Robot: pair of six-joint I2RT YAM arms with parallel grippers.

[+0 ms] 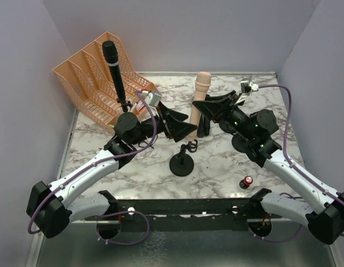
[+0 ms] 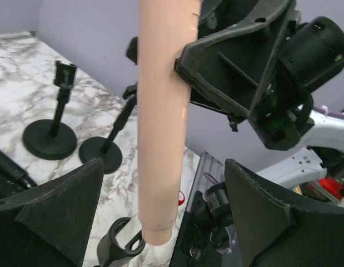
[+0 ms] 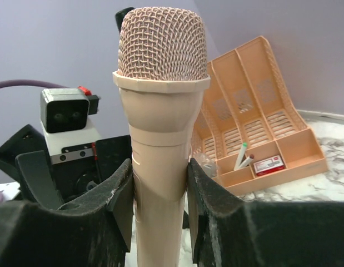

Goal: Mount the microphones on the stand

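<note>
My right gripper (image 1: 205,111) is shut on the peach-pink microphone (image 1: 200,99) and holds it upright, mesh head up; the pads (image 3: 119,189) clamp its body just below the head (image 3: 160,41). My left gripper (image 1: 182,129) is open, its jaws on either side of the microphone's lower end (image 2: 160,167) without touching it. The bottom end hangs just above the clip (image 2: 120,240) of a black round-based stand (image 1: 182,164). A black microphone (image 1: 114,69) stands upright at the back left. Two more stands (image 2: 49,139) show in the left wrist view.
A peach desk organizer (image 1: 91,72) stands at the back left, with pens and a small red box in it (image 3: 269,164). A small red-topped battery (image 1: 247,181) lies at the front right. Grey walls close in the marble table (image 1: 260,105).
</note>
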